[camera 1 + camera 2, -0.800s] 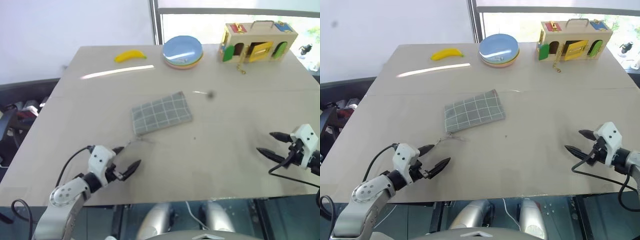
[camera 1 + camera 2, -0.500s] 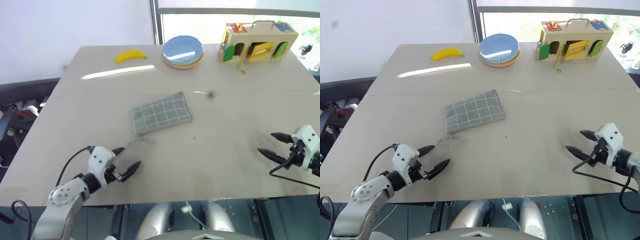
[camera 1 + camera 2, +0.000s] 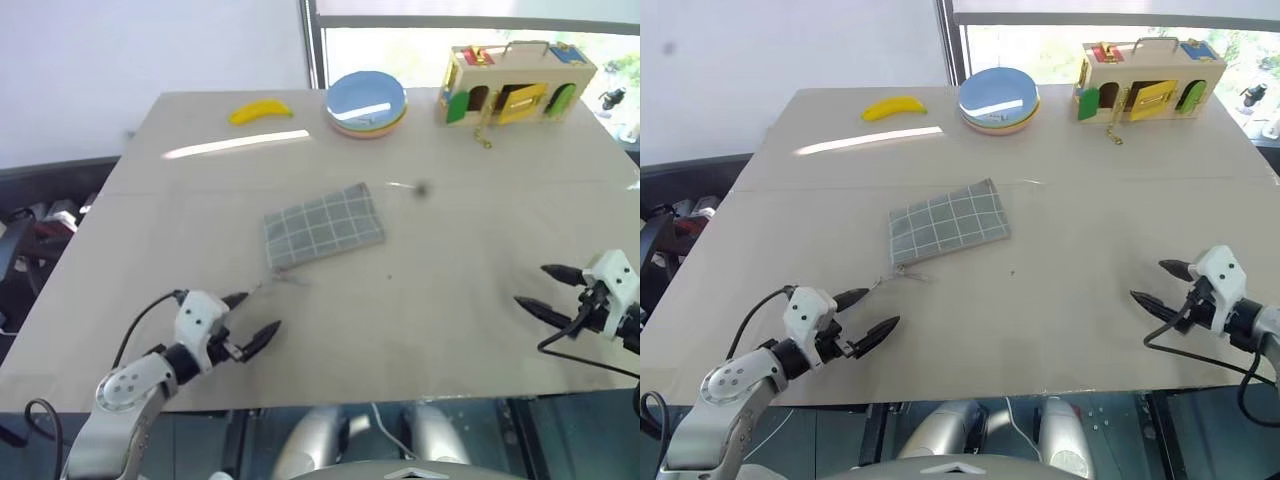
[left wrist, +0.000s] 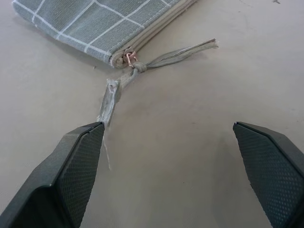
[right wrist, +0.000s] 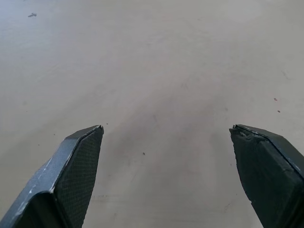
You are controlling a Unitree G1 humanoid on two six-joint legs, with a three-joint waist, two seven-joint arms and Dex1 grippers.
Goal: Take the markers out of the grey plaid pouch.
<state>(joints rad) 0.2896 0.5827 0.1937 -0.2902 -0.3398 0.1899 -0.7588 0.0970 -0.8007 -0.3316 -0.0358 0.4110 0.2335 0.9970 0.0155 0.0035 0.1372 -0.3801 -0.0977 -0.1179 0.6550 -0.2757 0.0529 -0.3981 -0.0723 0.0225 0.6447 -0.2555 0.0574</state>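
The grey plaid pouch (image 3: 322, 226) lies flat and zipped shut near the middle of the table. A frayed grey fabric pull (image 4: 124, 80) trails from its zip toward my left gripper (image 3: 252, 315), which stands open just short of the pouch's near corner, nothing between its fingers. My right gripper (image 3: 545, 287) is open over bare table at the right, well away from the pouch. The markers are hidden.
A yellow banana (image 3: 259, 111) and a stack of plates (image 3: 366, 102) with a blue one on top lie at the far side. A wooden toy box (image 3: 517, 83) with coloured doors stands at the far right. The table's near edge (image 3: 400, 395) runs just below both grippers.
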